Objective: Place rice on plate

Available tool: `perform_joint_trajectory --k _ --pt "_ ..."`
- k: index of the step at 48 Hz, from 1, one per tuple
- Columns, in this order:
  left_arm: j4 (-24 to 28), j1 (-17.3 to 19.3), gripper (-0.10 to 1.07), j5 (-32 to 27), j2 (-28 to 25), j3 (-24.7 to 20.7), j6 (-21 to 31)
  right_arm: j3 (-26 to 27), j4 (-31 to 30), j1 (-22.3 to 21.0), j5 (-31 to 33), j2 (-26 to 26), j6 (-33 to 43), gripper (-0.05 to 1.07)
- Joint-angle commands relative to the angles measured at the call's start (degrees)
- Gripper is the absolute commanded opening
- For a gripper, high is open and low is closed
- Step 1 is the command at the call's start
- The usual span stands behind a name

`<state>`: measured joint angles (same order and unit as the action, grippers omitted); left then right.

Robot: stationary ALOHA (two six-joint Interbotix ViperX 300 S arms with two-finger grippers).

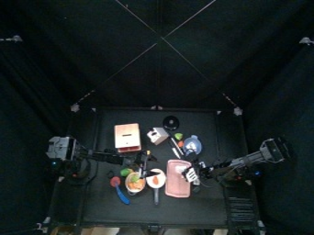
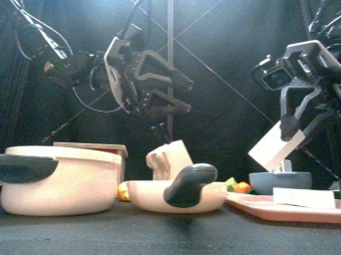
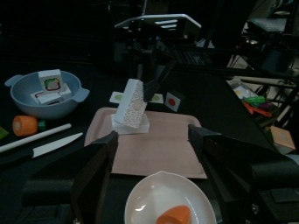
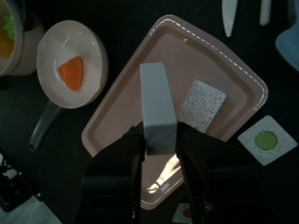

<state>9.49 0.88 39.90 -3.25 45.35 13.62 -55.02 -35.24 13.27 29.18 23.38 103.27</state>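
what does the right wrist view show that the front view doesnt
Only the right wrist view: most of the outline of the pink tray, a speckled square lying on it, a white bowl holding an orange piece, and a green-dotted card beside the tray.

Only the front view: the left gripper hanging behind.

Both: a cream pot at the left, the right gripper holding a white packet above the tray.
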Motion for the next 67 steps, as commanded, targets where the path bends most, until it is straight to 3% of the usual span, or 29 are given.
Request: perform_joint_trajectory --k 1,9,21,33,41,48,60,67 --pt "-0.4 0.3 0.98 0.5 1.1 -0.4 -0.1 1.7 0.0 -0.9 0.7 2.2 0.0 0.53" --pt "-0.5 0.2 0.98 0.5 1.3 0.0 -0.1 2.4 -2.0 -2.5 3.0 5.3 2.0 0.53" --pt "-0.7 0.2 0.98 0.5 1.3 0.5 -0.2 0.4 -19.8 -2.1 5.8 10.2 26.1 0.53" --pt "-0.7 0.2 0.98 0.5 1.3 0.9 -0.2 -2.2 -29.0 8.6 17.8 8.2 48.8 0.53" --pt "-0.7 0.2 0.98 0.5 1.3 0.9 -0.1 -0.8 -29.2 19.8 31.0 3.4 61.2 0.53" --pt "-1.4 0.2 0.98 0.5 1.3 0.9 -0.2 1.4 -27.3 25.9 37.0 -3.8 71.6 0.53" --pt "-2.1 0.2 0.98 0.5 1.0 1.1 -0.2 7.2 -25.0 29.5 38.4 -19.2 91.2 0.53" --pt "-2.0 0.2 0.98 0.5 0.9 1.1 -0.2 9.5 -26.5 29.2 38.2 -23.3 94.8 0.53"
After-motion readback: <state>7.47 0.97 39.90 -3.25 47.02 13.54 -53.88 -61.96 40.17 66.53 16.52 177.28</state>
